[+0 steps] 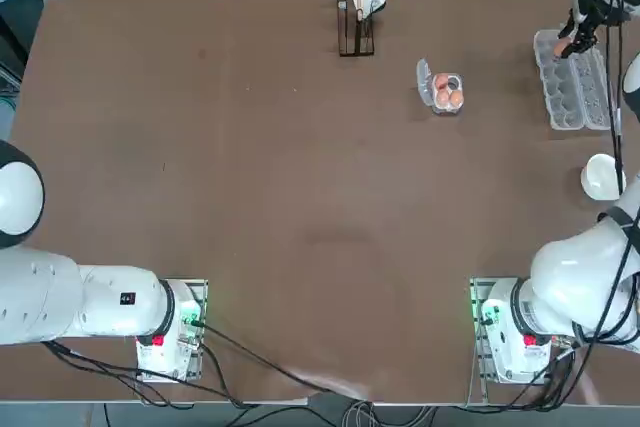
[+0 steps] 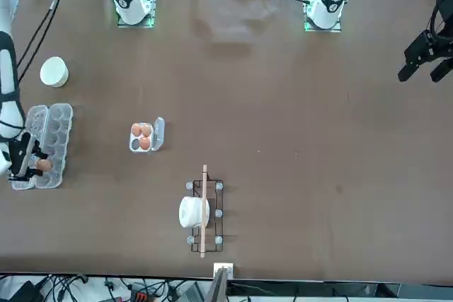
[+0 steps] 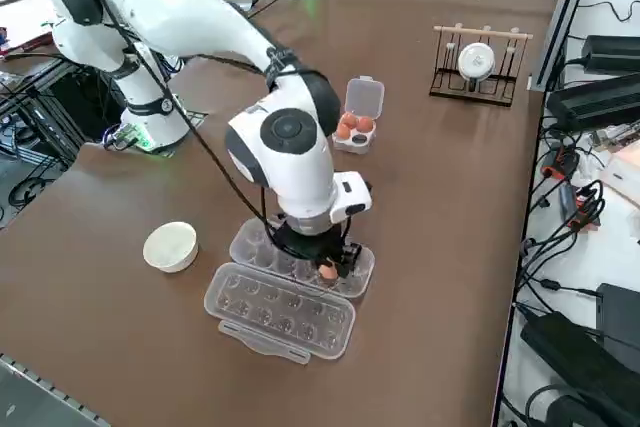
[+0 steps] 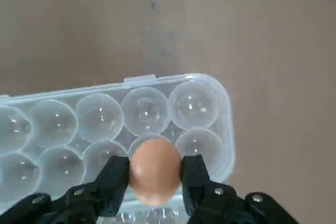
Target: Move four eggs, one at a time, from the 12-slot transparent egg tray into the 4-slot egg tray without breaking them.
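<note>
My right gripper (image 4: 155, 173) is shut on an orange-brown egg (image 4: 154, 169), holding it just above the far end of the 12-slot transparent egg tray (image 4: 205, 108). The same egg (image 3: 327, 271) shows between the fingers in the right side view, and at the table's far right in the top view (image 1: 564, 47). The long tray (image 1: 570, 87) lies with its clear lid (image 3: 280, 312) folded open, and its visible cups look empty. The 4-slot egg tray (image 1: 446, 93) sits left of it, holding three eggs (image 2: 141, 136), its lid flap (image 1: 424, 83) open.
A white bowl (image 1: 601, 176) stands near the long tray on the robot's side. A dark wire rack with a white roll (image 1: 362, 7) sits at the far middle edge. The right table edge runs well clear of the long tray.
</note>
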`<move>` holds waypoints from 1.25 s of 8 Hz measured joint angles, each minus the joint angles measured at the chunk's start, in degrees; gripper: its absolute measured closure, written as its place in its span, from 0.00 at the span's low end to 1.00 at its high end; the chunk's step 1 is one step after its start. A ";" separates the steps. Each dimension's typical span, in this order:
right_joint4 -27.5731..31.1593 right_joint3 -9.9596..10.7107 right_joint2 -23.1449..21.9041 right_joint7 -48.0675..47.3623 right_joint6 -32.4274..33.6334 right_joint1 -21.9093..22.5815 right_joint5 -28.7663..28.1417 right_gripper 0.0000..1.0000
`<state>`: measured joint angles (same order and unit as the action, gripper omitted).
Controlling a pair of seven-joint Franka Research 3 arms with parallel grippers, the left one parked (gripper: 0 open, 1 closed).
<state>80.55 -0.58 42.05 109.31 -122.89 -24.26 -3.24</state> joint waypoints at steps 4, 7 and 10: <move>-0.22 -0.86 -7.40 -12.95 10.60 3.06 0.00 0.42; 5.16 -1.02 -12.77 -32.95 14.12 11.09 0.02 0.42; 14.47 -1.37 -19.42 -58.74 14.26 22.11 0.04 0.42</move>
<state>95.02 -1.96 22.63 50.57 -108.63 -2.15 -3.20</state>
